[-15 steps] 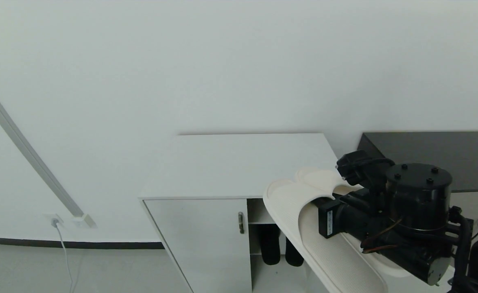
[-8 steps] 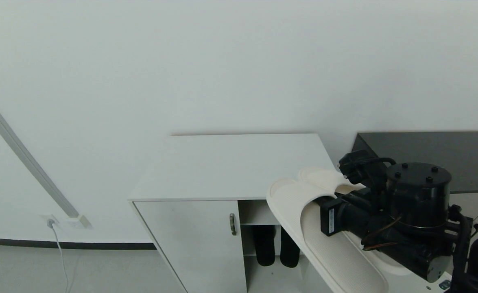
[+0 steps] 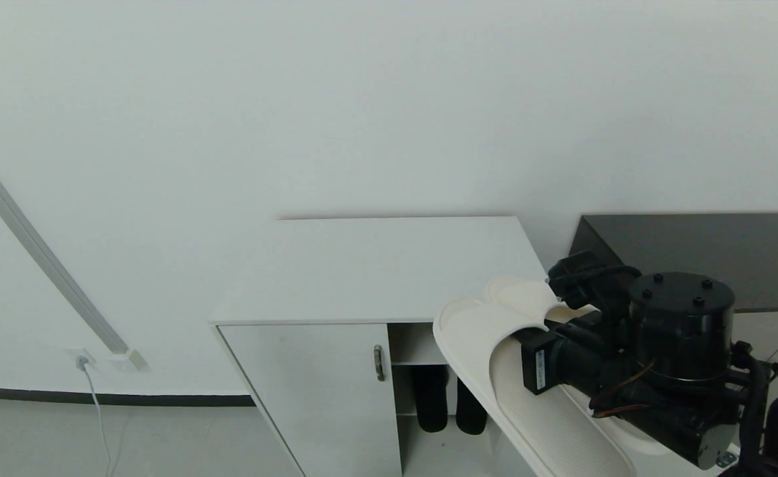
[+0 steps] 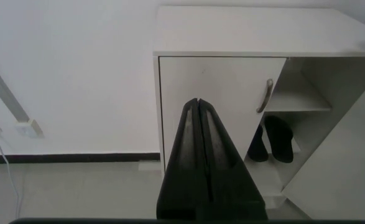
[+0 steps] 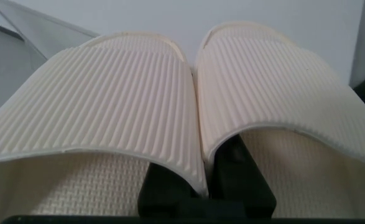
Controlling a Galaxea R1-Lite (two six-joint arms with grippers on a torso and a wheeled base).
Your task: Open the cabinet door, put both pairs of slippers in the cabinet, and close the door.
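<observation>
A white cabinet (image 3: 369,265) stands against the wall. Its left door (image 3: 322,391) is closed, and its right half is open. A pair of black slippers (image 3: 432,397) stands toes-down on the lower shelf, also seen in the left wrist view (image 4: 278,137). My right gripper (image 3: 547,331) is shut on a pair of cream slippers (image 3: 475,331) in front of the cabinet's open right side, about level with its top. Its fingers (image 5: 210,180) pinch the two straps' adjoining edges (image 5: 198,106). My left gripper (image 4: 198,109) is shut and holds nothing. It faces the closed door from a distance.
The open right door (image 4: 350,162) swings out toward me. A small shelf (image 3: 418,361) sits above the black slippers. A dark counter (image 3: 693,258) adjoins the cabinet on the right. A wall socket with a cable (image 3: 84,362) and a slanted conduit (image 3: 38,258) are on the left.
The head camera has shifted, so the cabinet sits further left in the picture. My right gripper, still holding the cream slippers, has dipped slightly.
</observation>
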